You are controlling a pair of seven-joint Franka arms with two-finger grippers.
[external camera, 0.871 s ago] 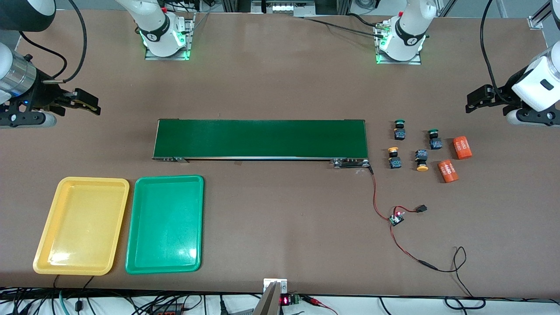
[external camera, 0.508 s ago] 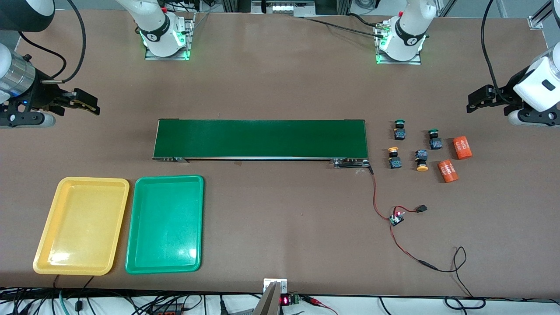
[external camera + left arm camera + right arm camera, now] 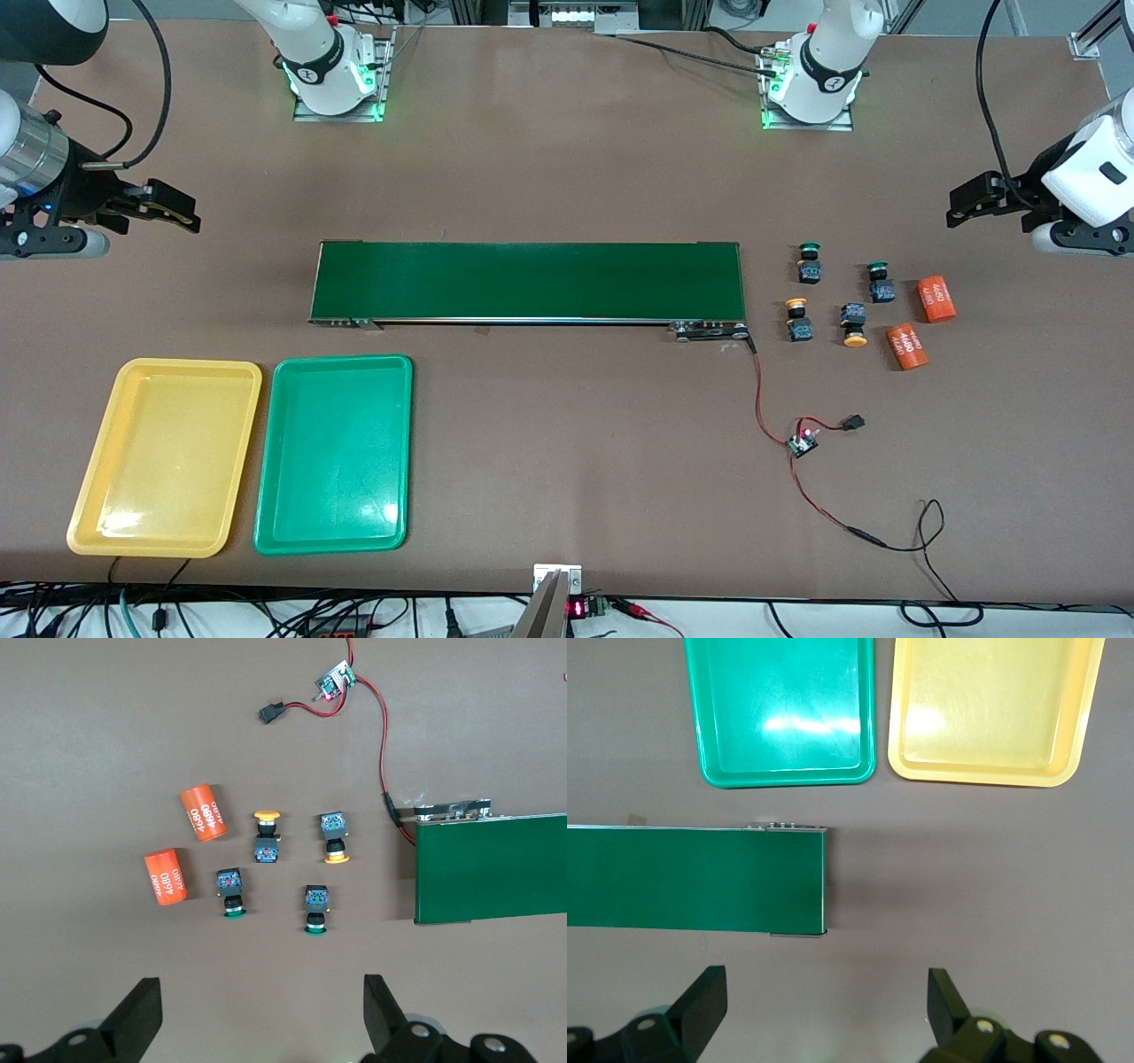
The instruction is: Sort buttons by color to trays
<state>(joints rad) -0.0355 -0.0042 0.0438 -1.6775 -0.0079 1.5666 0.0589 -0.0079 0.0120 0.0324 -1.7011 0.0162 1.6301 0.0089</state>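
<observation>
Four small black-bodied push-buttons point(image 3: 828, 297), yellow- and green-capped: on brown worktop point(image 3: 567, 177), nearest left claw point(image 3: 961, 202); both it and right claw point(image 3: 173, 213) wide open, empty.

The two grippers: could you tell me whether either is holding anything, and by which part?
Nothing is held. The left gripper hangs open above the buttons; the right gripper hangs open near the conveyor belt's end.

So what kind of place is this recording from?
Probably a robotics lab test bench: a brown table with a small conveyor belt, bare wiring to a control board, and cable bundles along its edge.
</observation>
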